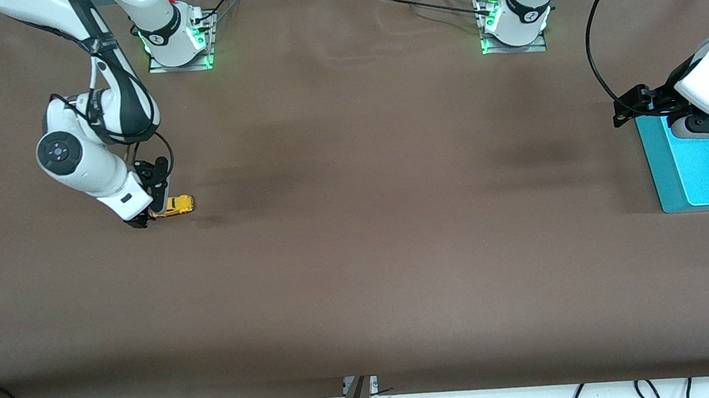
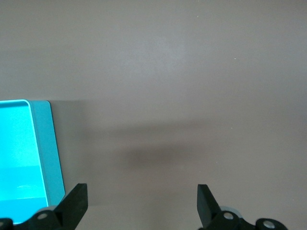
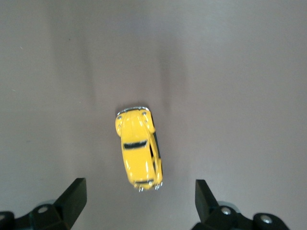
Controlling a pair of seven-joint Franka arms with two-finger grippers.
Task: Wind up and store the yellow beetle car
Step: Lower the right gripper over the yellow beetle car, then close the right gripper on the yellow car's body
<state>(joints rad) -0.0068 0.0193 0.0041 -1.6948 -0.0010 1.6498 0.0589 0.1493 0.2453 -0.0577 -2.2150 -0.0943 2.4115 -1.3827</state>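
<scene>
**Right fingers spread wide over the yellow beetle car; left arm waits by the tray**

The right gripper (image 3: 139,201) hangs low above the brown surface (image 1: 359,255) with its two dark fingers (image 3: 72,194) set wide apart and nothing between them. In the right wrist view the yellow beetle car (image 3: 139,151) sits on its wheels on the surface, in the gap ahead of the fingertips and apart from both of them. Its rounded roof, dark windows and chrome bumpers show from above. In the front view the car (image 1: 175,205) lies toward the right arm's end of the table, just beside the right gripper (image 1: 146,216), which partly covers one end of it. The right arm reaches down to it from its base, elbow bent.

The left gripper (image 2: 141,203) also has its fingers (image 2: 76,196) spread wide and bare. It is raised at the left arm's end of the table, over the edge of a turquoise tray (image 1: 658,162) where that meets the bare surface, and this arm waits. The tray (image 2: 50,143) has a flat rim around a shallow, brighter well. The part of the well that shows holds nothing; the rest is hidden by the left arm or cut off at the picture's edge.

The car and the tray are well apart, at the table's two ends.
</scene>
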